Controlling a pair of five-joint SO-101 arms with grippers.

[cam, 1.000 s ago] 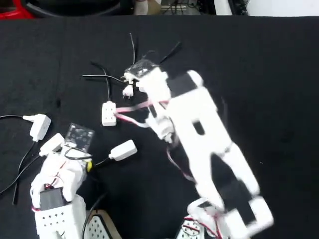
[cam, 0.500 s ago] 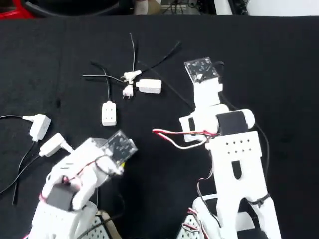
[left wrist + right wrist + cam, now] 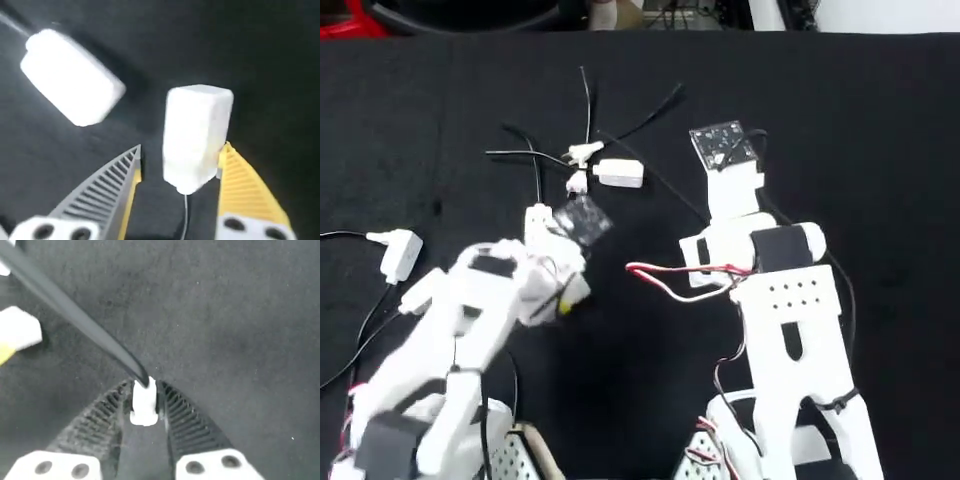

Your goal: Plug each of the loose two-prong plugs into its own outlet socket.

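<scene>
At lower centre of the right wrist view, the right gripper is clamped on a white plug, judged light and rigid and best held by its body, while the left gripper straddles, jaws wide, a white outlet socket.

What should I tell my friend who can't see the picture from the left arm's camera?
A white block sits between the open fingers of the left gripper, one grey and one yellow, with the yellow one against its side. A thin wire runs from the end nearest the camera, and a second white block lies farther off on the black cloth.
</scene>
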